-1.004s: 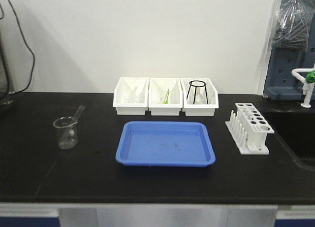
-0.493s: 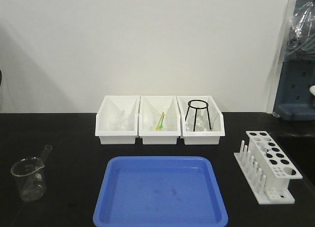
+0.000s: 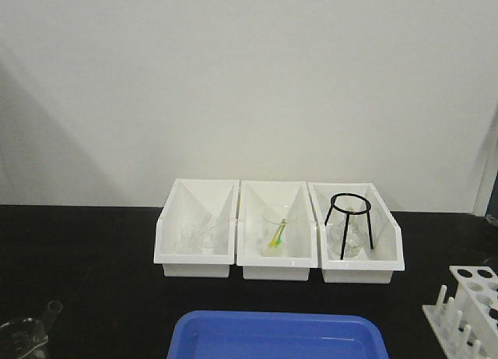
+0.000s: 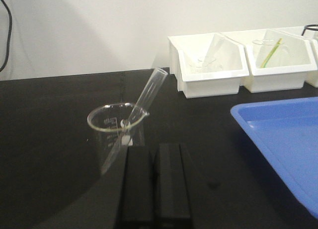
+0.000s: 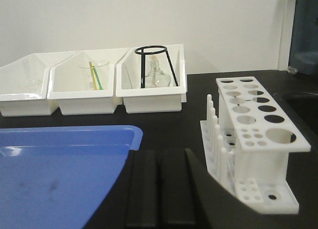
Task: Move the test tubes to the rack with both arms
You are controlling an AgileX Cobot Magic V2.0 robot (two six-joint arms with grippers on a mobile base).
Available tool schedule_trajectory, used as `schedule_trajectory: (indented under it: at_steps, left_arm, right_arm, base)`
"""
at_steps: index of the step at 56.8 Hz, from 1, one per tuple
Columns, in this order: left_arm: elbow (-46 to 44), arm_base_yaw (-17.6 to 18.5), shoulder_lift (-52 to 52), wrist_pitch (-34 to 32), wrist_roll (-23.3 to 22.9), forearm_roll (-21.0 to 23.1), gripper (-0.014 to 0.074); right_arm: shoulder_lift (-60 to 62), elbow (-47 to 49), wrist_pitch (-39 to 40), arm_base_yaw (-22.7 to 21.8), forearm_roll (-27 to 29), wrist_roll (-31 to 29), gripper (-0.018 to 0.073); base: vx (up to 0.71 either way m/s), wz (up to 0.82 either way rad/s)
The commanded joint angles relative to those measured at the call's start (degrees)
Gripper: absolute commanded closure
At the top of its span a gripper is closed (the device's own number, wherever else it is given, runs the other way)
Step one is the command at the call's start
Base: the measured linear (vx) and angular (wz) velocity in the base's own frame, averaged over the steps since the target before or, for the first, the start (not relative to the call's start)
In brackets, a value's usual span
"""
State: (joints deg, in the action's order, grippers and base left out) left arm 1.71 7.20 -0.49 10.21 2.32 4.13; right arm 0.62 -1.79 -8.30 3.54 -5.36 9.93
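Observation:
One test tube leans in a clear glass beaker on the black bench, its open end up and to the right. My left gripper is shut and empty, just in front of the beaker and a little to its right. In the front view the beaker and the tube's tip show at the bottom left corner. The white rack stands empty to the right of my right gripper, which is shut on nothing. Only a corner of the rack shows in the front view. Neither arm appears there.
A blue tray lies at the middle of the bench, between beaker and rack. Three white bins line the back wall, holding glassware, a green-yellow stick and a black wire tripod. A sink recess lies right of the rack.
The front view has closed in and shifted, so the bins, tray, beaker and rack look larger and lower in frame. Nothing on the bench has moved relative to the rest.

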Motion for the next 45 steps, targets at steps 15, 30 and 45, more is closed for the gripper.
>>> schedule_trajectory:
  at_steps: [15, 30, 45]
  left_arm:
    - [1.5, -0.1, -1.1, -4.4, -0.4, 0.5, 0.0614]
    - [1.5, -0.1, -1.1, -4.4, -0.4, 0.5, 0.0614]
    - [1.5, -0.1, -1.1, -4.4, 0.5, -0.1, 0.0614]
  right_arm:
    - [0.4, -0.6, 4.5, -0.3, -0.4, -0.3, 0.0566]
    - [0.4, -0.6, 4.5, -0.3, -0.4, -0.3, 0.0566]
    - [0.4, -0.6, 4.5, -0.3, -0.4, -0.3, 0.0566]
  base:
    - [0.2, -0.07]
    - [0.04, -0.03]
    - [0.0, 0.0]
